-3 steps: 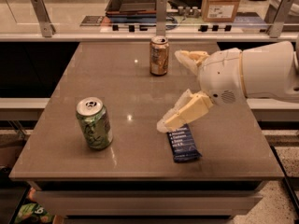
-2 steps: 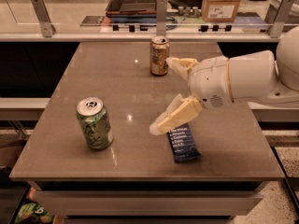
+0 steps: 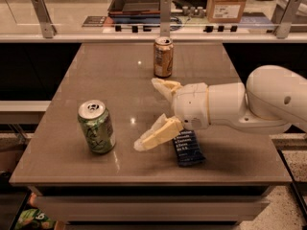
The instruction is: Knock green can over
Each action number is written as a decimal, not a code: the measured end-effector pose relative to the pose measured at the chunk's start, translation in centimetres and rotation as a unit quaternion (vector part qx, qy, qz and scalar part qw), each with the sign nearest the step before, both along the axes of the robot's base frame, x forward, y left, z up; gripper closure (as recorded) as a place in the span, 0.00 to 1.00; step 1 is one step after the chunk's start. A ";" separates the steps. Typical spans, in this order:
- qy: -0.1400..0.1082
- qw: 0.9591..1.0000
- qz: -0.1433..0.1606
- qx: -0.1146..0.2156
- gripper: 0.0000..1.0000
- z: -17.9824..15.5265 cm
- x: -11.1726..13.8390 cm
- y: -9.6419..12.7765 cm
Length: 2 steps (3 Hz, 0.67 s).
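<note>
The green can (image 3: 97, 127) stands upright on the front left of the brown table (image 3: 120, 80). It has a green and white patterned body and a silver top with a pull tab. My gripper (image 3: 149, 113) reaches in from the right, a little to the right of the can and apart from it. Its two cream fingers (image 3: 158, 134) are spread wide, one toward the front and one toward the back, with nothing between them.
A tan-and-brown can (image 3: 163, 57) stands upright at the back middle of the table. A dark blue packet (image 3: 188, 148) lies flat under my arm. A ledge with metal posts (image 3: 165, 13), a tray and a cardboard box (image 3: 225, 3) runs behind the table.
My gripper has moved left across the table toward the green can, still open. The cans and the packet have not moved.
</note>
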State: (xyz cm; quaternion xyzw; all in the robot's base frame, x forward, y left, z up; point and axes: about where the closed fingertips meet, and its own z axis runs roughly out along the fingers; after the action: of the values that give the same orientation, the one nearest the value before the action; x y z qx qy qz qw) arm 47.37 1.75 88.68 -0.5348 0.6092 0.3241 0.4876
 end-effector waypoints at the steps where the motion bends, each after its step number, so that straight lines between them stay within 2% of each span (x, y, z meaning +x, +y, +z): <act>1: -0.003 1.000 0.007 0.030 0.00 -0.6 -0.3 2.0; 2: -0.010 0.998 0.016 0.053 0.00 -0.5 -0.9 4.0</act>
State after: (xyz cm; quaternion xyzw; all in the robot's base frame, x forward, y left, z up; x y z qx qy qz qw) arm 46.52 5.70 88.17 -0.5213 0.5777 0.3583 0.5158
